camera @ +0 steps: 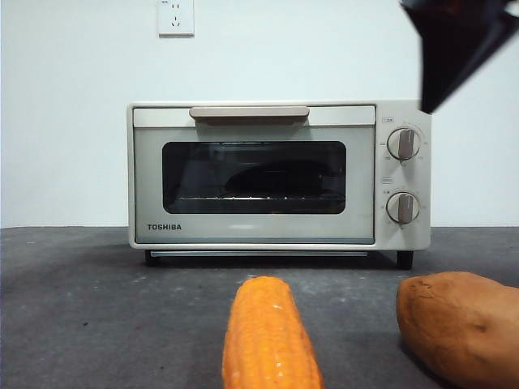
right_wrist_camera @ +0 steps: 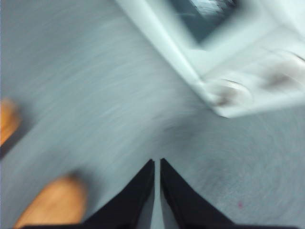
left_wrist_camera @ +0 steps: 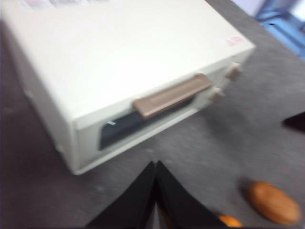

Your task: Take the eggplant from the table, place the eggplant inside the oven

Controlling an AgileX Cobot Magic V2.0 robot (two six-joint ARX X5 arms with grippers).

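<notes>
Eggplant: long dark glossy shape (camera: pixel 280 180) lies on the wire rack behind the dark glass door of the cream-white TOSHIBA toaster oven (camera: pixel 243 231); probably the eggplant, glass too dim to be sure.
Door: shut, beige bar handle (left_wrist_camera: pixel 171 95) ahead of the left fingers.
Left gripper (left_wrist_camera: pixel 156 164): fingers pressed together, holding nothing.
Right gripper (right_wrist_camera: pixel 157 162): fingers nearly together, empty, above the dark grey speckled surface (right_wrist_camera: pixel 95 95) beside the silver knobs.
Risk: a descending arm could clip the oven or roll the orange-yellow corn cob (camera: pixel 268 336) and brown sweet potato (camera: pixel 462 324).
Hidden: stem end; both wrist views blurred.
</notes>
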